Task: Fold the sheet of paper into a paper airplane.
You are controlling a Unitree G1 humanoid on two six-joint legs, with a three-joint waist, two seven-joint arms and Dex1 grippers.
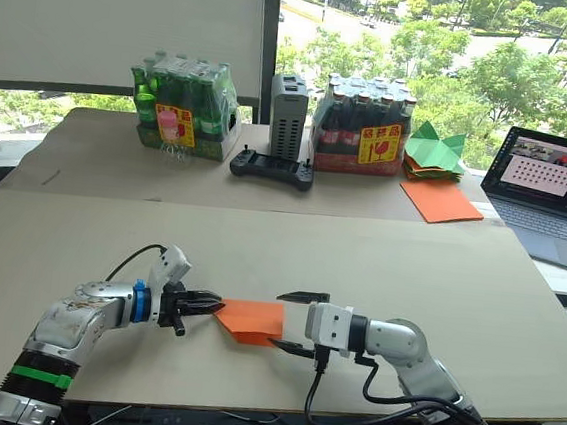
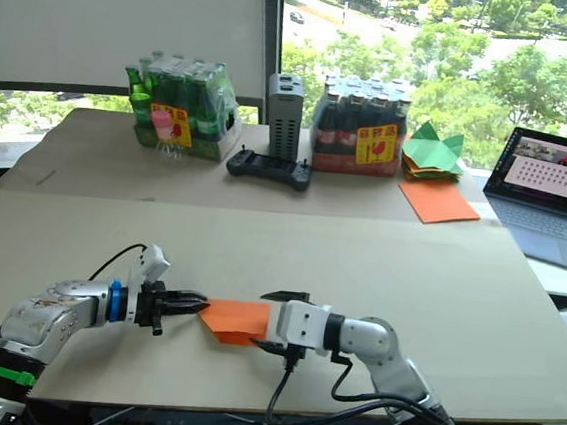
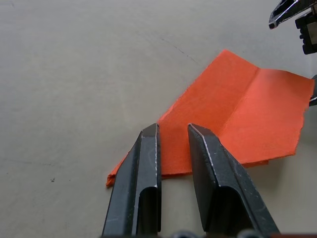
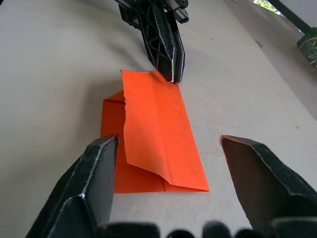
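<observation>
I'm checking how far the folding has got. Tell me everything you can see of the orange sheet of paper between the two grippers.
The sheet of paper is thin, bright orange and partly folded: layered flaps, one raised along a crease, one ragged edge. It lies on the tan table near the front edge. The left gripper, fingers nearly closed, has its tips at the sheet's left corner. The right gripper is open, its fingers either side of the sheet's right end, not clamping it.

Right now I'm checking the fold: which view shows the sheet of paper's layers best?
The right wrist view: the sheet of paper shows a raised flap over lower layers. The left wrist view shows one crease; the eye views show a flat orange shape.
</observation>
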